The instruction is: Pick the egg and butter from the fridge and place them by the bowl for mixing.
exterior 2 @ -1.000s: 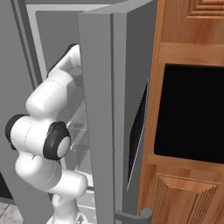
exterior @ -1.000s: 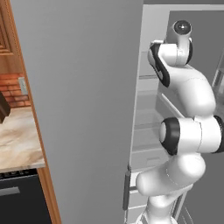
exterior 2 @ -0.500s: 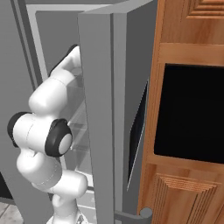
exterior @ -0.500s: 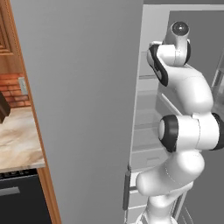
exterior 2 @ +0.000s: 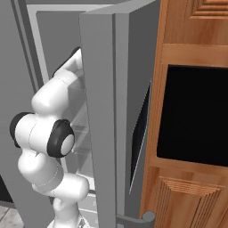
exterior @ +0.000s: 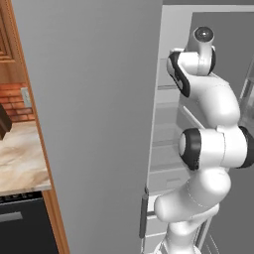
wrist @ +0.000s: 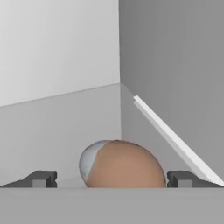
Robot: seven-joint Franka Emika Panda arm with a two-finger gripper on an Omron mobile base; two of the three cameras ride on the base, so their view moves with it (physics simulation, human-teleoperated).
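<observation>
1. Since the earlier pictures almost nothing had moved: the arm point(exterior: 208, 149) kept its reach into the fridge point(exterior: 99, 124), its elbow joint sitting only a touch higher and further left in the left base view, while the counter and doors held their places.
2. In the left base view the arm rose from the lower right, bent at a dark-ringed elbow, and ran up past the edge of the grey fridge door into the white interior.
3. In the right base view the same arm point(exterior 2: 44, 138) went in behind the open fridge door point(exterior 2: 111, 111), its wrist hidden by that door's edge.
4. The gripper point(wrist: 112, 179) stood wide open in the hand view, its two dark finger tips point(wrist: 41, 179) spread far apart at the bottom of the picture.
5. The egg point(wrist: 124, 166), brown-tan and rounded, lay between those tips, close before the hand, on the pale floor of a fridge shelf; neither tip touched it as far as the view showed.
6. A pale patch showed against the egg's left side.
7. Behind the egg the white inner walls met in a corner, and a thin pale ledge point(wrist: 175, 140) ran slantwise along the right wall.
8. To the left of the fridge lay a marble counter point(exterior: 20, 158) under brick wall; to its right stood wooden cabinets point(exterior 2: 191, 187) around a black panel point(exterior 2: 196, 116).
</observation>
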